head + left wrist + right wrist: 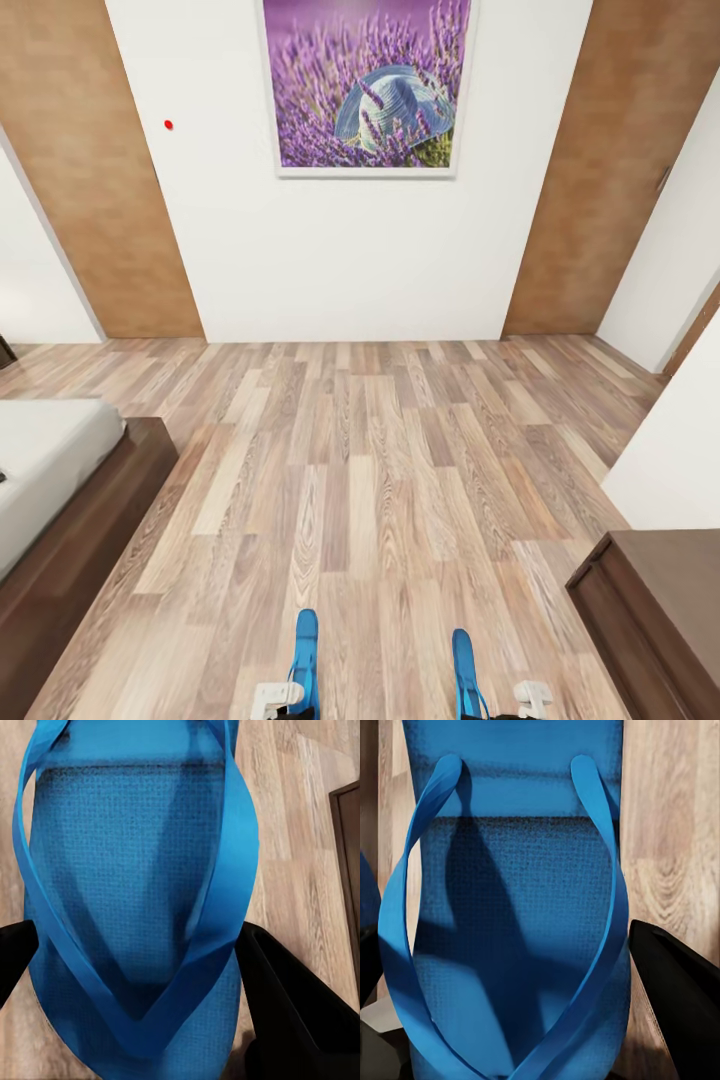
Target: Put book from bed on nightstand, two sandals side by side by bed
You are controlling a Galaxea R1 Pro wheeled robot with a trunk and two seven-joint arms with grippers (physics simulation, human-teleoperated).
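Two bright blue sandals show at the bottom of the head view, held above the wood floor, the left sandal and the right sandal. My left gripper is shut on the left sandal, whose sole sits between the black fingers. My right gripper is shut on the right sandal, with a black finger at its edge. A corner of the bed, grey mattress on a dark brown frame, lies at the left. The book and the nightstand are out of view.
A white wall with a lavender picture stands ahead, flanked by brown wood panels. A dark-brown wooden cabinet sits at the lower right below a white wall corner. Wood-plank floor stretches between the bed and the cabinet.
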